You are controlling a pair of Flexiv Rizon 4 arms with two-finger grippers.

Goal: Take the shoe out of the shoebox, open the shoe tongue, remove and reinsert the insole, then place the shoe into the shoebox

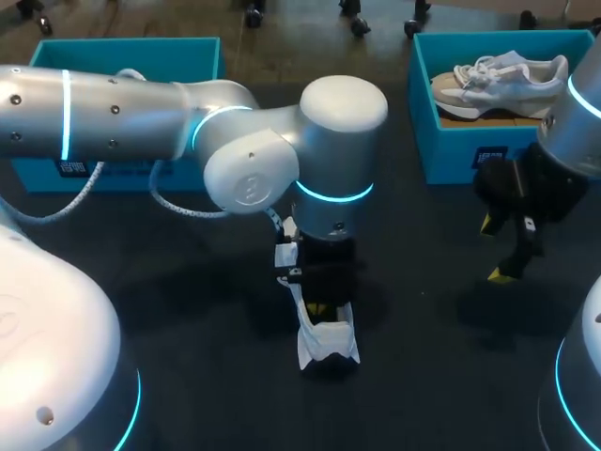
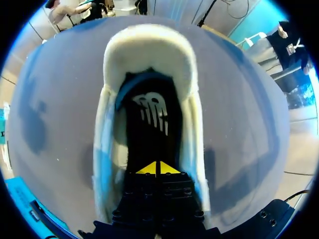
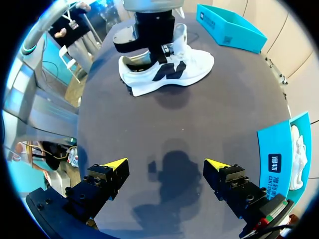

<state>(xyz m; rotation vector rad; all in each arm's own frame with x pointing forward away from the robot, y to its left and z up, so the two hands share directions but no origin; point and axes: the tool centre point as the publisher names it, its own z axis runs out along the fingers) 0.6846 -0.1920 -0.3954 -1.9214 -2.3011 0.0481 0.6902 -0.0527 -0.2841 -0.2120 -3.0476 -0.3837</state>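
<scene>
Shoes: two; the white shoe (image 1: 329, 343) stands on the table nearest me, and a second shoe (image 1: 507, 80) lies in the right shoebox (image 1: 470, 150).
Shoeboxes: two, with the left shoebox (image 1: 122, 47) also at the far side.
Left gripper (image 2: 157, 168): pointing down into the white shoe's opening, fingertips pressed together over the insole (image 2: 149, 109).
Right gripper (image 3: 167, 163): over bare table, fingers spread, holding nothing.

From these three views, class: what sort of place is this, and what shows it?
Probably a robotics lab bench: two robot arms over a dark table, a teal shoebox, and the left pincer inside a white shoe.
</scene>
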